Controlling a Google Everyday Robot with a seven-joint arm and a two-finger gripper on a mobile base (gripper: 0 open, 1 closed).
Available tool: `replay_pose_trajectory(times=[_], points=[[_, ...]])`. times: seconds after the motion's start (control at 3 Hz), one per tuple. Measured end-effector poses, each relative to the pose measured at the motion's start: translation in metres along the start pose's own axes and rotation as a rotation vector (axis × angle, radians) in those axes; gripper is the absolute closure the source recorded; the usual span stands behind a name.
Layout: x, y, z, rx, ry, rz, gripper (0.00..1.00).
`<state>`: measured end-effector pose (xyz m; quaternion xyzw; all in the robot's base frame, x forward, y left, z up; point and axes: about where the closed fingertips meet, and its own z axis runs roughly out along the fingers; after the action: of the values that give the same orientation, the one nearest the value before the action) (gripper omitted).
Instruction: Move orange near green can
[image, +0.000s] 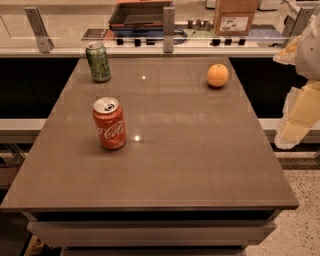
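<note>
The grey-brown table (190, 160) is occupying most of the frame. The green can (98, 62) is standing upright in the upper left of the tabletop, near the far edge. The orange (218, 75) is resting in the upper right, well apart from the green can. A red-orange Coca-Cola can (109, 123) is standing upright left of centre. The gripper (292, 127) is hanging at the right edge of the frame, beside the table. A cardboard box (235, 17) is sitting at the top right.

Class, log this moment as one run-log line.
small round orange fruit: far right on grey tabletop | green aluminium drink can: far left | pincer: beyond tabletop's right edge, clear of fruit
</note>
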<state>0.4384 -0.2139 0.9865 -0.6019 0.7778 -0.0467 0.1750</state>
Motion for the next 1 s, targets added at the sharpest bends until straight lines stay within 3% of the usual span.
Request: replay_pose_trajectory(times=[0.33, 0.67, 1.0], points=[[0.000, -0.003, -0.001, 0.010, -0.011, 0.008, 0.00], [0.003, -0.022, 0.008, 0.039, -0.065, 0.083, 0.00], [0.007, -0.049, 0.023, 0.077, -0.135, 0.196, 0.00]])
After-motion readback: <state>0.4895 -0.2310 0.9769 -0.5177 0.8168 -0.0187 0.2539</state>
